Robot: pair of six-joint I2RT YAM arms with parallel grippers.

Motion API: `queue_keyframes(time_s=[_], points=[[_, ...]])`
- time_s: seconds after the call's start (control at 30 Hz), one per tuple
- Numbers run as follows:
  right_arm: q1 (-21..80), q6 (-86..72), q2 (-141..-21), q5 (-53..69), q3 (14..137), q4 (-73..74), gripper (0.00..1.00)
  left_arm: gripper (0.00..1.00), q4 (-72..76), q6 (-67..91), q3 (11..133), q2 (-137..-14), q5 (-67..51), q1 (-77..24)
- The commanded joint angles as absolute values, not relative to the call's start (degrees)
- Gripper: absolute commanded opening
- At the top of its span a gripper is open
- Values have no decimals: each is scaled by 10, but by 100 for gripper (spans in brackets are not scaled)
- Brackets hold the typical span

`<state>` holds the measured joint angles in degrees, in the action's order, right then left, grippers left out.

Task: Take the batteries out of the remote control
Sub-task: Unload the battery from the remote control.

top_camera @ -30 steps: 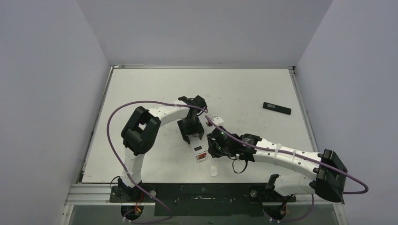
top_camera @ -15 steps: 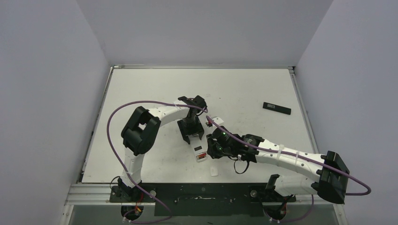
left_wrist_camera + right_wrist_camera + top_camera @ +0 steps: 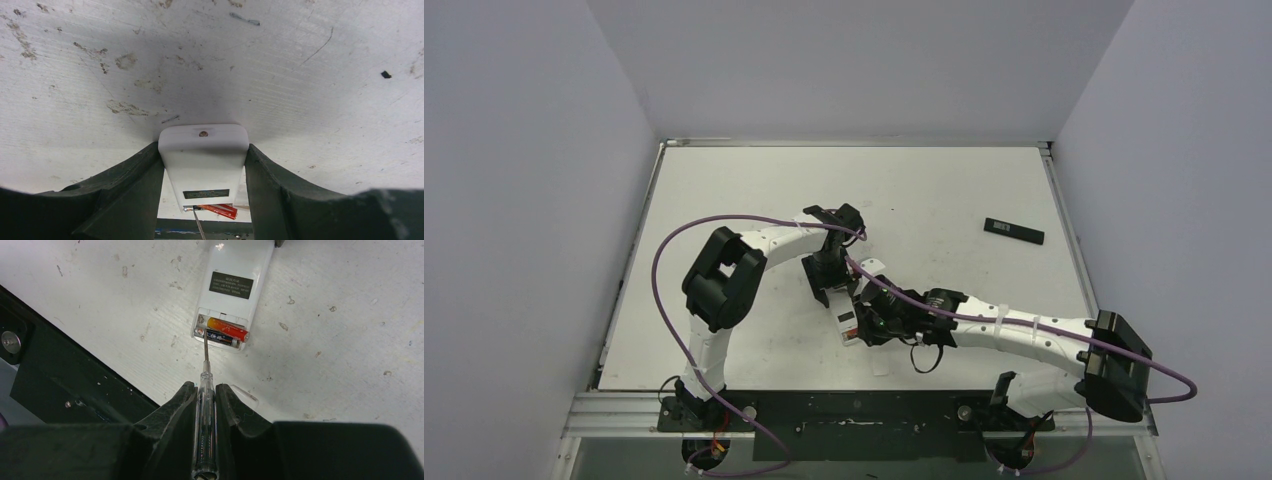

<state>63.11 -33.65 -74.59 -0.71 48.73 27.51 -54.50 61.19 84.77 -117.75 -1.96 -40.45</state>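
Note:
The white remote control lies back-up on the table, and my left gripper is shut on its far end. In the left wrist view both fingers press the sides of the remote control. Its battery bay at the near end is uncovered and holds two batteries, one reddish and one dark. My right gripper is shut on a clear-handled screwdriver. The thin metal tip touches the left end of the dark battery. The reddish battery also shows under the remote's end.
A small white battery cover lies near the table's front edge, just in front of my right gripper. A black remote rests at the back right. The black front rail runs along the near edge.
My right arm has moved slightly left, keeping the screwdriver tip at the remote's battery bay. The left gripper and the remote have stayed put.

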Motion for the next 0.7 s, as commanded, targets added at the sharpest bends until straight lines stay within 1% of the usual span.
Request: queue_keyframes(time_s=[0.0, 0.33, 0.67], points=[[637, -331, -744, -30, 515, 257, 5, 0, -515, 620, 838, -1182, 4, -402], [644, -340, -761, -40, 503, 234, 5, 0, -511, 621, 836, -1184, 0, -403], [647, -337, -748, -81, 503, 281, 5, 0, -511, 621, 831, -1183, 0, -403]])
